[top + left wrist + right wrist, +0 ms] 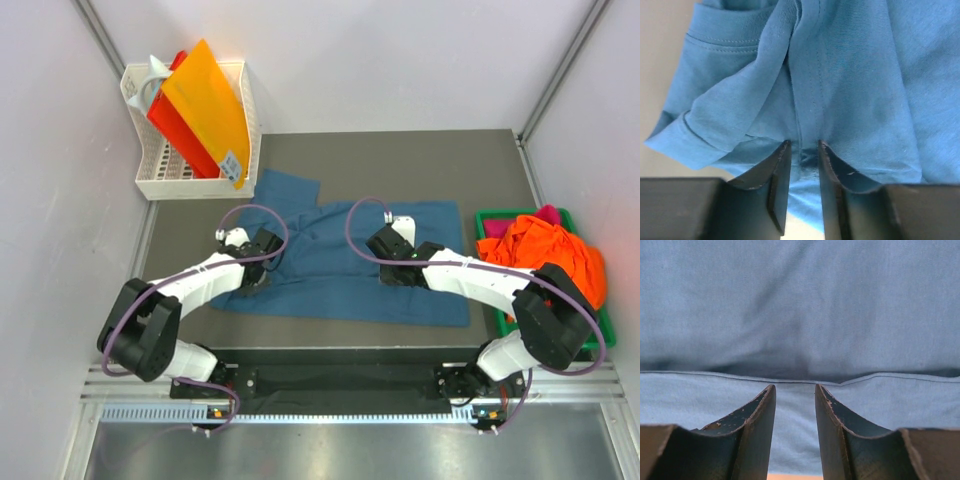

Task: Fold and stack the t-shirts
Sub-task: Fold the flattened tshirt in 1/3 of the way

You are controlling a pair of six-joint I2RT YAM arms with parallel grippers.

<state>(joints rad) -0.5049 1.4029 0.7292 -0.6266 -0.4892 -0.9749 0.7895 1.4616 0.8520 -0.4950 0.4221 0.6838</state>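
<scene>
Left gripper (802, 145) is closing on a raised fold of the dark teal-blue cotton t-shirt (325, 270). In its wrist view the cloth bunches into the narrow gap between the two black fingers (782, 170), and creases fan away from it toward 12 o'clock. A hemmed short sleeve (700, 125) lies crumpled at 10 o'clock from the fingertips.

In the top view, a white slotted plastic basket (140, 185) sits on the mat at about 11 o'clock from that gripper. Flat orange and red sheets (205, 100) lean inside it.

The teal-blue shirt lies spread across the middle of the grey table mat (400, 155), one sleeve reaching toward 11 o'clock, its near edge toward the arm bases.

Right gripper (795, 387) is low over the shirt's right half. Its fingers stand partly apart with flat cloth across the gap, and a stitched hem (880, 377) runs just past the tips. Whether it grips the cloth I cannot tell.

At 3 o'clock from the shirt, a green plastic tray (490, 215) holds a heaped bright orange t-shirt (545, 250) with a magenta-pink t-shirt (547, 212) showing at its 12 o'clock edge.
</scene>
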